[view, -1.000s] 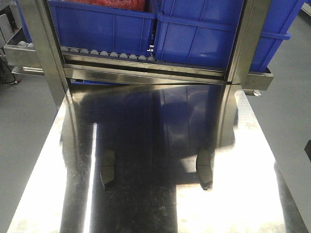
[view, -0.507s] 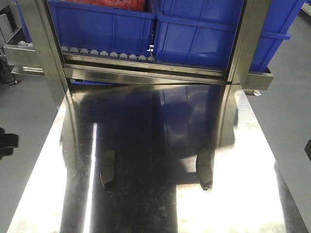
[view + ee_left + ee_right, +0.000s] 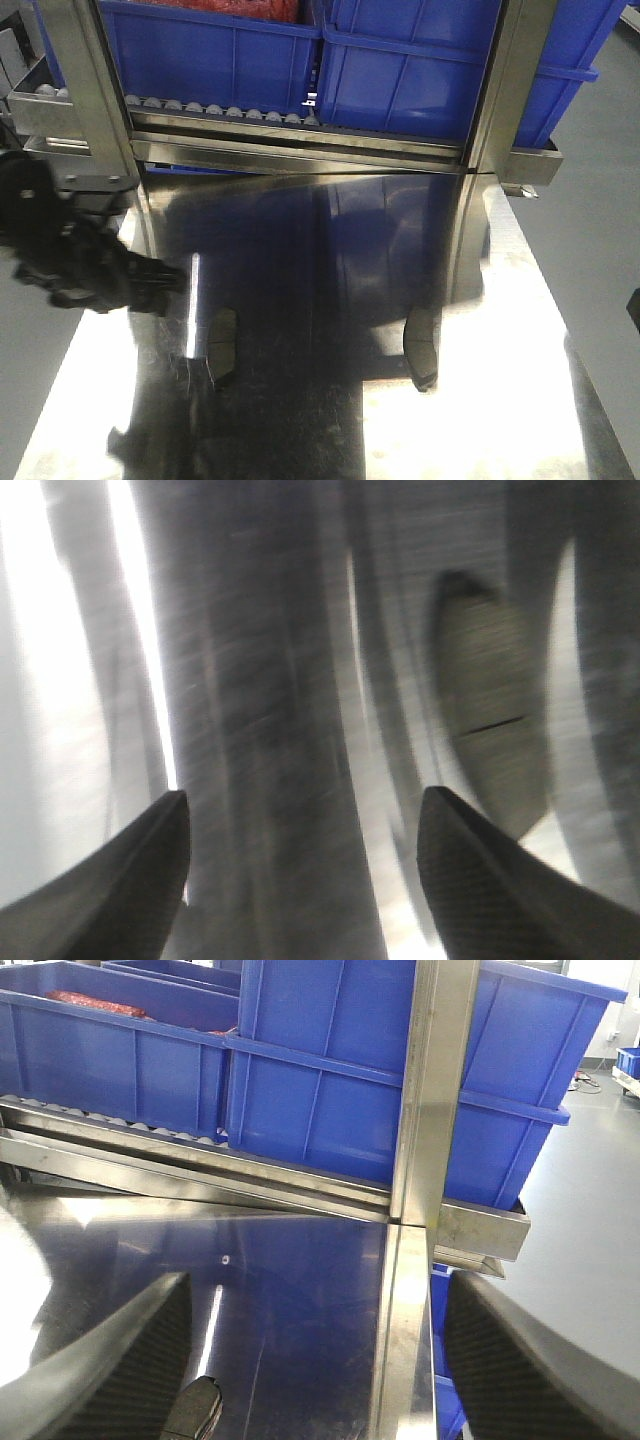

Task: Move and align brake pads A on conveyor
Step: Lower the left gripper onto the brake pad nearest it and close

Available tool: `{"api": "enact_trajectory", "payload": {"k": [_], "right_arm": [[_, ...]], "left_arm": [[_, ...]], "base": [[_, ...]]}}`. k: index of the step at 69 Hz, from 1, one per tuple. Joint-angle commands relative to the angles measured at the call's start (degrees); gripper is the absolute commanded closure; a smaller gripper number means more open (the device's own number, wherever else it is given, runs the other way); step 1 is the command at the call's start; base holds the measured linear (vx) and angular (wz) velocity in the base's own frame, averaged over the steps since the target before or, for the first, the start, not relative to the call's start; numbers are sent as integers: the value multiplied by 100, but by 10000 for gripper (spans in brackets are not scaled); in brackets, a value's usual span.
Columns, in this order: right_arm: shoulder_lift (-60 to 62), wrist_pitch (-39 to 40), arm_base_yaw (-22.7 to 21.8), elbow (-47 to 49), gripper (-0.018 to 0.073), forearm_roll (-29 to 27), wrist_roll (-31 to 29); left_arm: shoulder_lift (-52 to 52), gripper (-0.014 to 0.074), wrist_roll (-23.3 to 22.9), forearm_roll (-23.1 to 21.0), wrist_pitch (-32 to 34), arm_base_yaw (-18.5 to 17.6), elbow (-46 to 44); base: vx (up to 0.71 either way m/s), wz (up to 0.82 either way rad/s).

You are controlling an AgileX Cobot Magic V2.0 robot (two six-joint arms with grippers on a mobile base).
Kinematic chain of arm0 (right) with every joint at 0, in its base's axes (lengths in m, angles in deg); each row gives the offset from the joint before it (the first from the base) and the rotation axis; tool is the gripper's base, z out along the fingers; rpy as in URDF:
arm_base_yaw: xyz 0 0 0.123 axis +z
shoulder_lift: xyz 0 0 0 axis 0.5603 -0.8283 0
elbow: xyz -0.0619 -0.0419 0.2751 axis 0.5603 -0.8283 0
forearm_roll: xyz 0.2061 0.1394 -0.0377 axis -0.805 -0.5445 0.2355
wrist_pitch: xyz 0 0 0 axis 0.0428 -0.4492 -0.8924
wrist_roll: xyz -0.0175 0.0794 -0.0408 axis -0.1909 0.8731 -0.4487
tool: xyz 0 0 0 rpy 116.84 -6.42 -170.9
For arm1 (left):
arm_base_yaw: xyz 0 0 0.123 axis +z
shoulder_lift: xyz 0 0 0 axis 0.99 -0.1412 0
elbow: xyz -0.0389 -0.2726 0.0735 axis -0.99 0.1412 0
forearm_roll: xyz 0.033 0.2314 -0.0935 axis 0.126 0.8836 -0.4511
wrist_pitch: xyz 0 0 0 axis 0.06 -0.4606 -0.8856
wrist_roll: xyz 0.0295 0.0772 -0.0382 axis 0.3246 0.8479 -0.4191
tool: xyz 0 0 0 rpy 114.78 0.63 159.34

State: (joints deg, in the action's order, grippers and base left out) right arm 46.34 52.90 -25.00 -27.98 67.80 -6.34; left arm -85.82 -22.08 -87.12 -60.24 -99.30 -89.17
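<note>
Two brake pads lie flat on the shiny steel table: the left pad and the right pad, both lengthwise, far end towards the bins. My left gripper reaches in from the left, just up-left of the left pad. In the left wrist view it is open with nothing between its fingers; a grooved pad lies ahead to the right. My right gripper is open and empty, and a pad's end shows by its left finger. The conveyor is the steel table.
Blue bins sit on a roller rack at the table's far end. Two steel uprights stand at the far corners. Grey floor lies off both table sides.
My left arm has swung in from the left edge over the table, ending beside the left pad. Both pads lie where they were.
</note>
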Motion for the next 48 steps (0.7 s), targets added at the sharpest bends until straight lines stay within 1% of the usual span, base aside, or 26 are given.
{"api": "enact_trajectory", "payload": {"k": [1,5,11,21,26,33,48], "right_arm": [[-88,446,-25,159,54,22,-15],[-88,446,-25,159,54,22,-15],[-88,446,-25,159,54,22,-15],[-88,446,-25,159,54,22,-15],[-88,446,-25,159,54,22,-15],[-88,446,-25,159,54,22,-15],[-88,446,-25,159,54,22,-15]], "left_arm": [[-157,125,-276,-76,260,-306,-427],[-389,125,-472,-76,338,-489,-590],[-742,125,-592,-70,319,-690,-815],[-1254,125,-614,-81,206,-906,-1176],[-1429,125,-649,-81,124,-939,-1294],[-1581,125,-948,-79,136,-944,-1322],[-1818,125,-1424,-114,22,-950,-1317]], "base": [[0,0],[0,0],[0,0],[0,0],[0,0],[0,0],[0,0]]}}
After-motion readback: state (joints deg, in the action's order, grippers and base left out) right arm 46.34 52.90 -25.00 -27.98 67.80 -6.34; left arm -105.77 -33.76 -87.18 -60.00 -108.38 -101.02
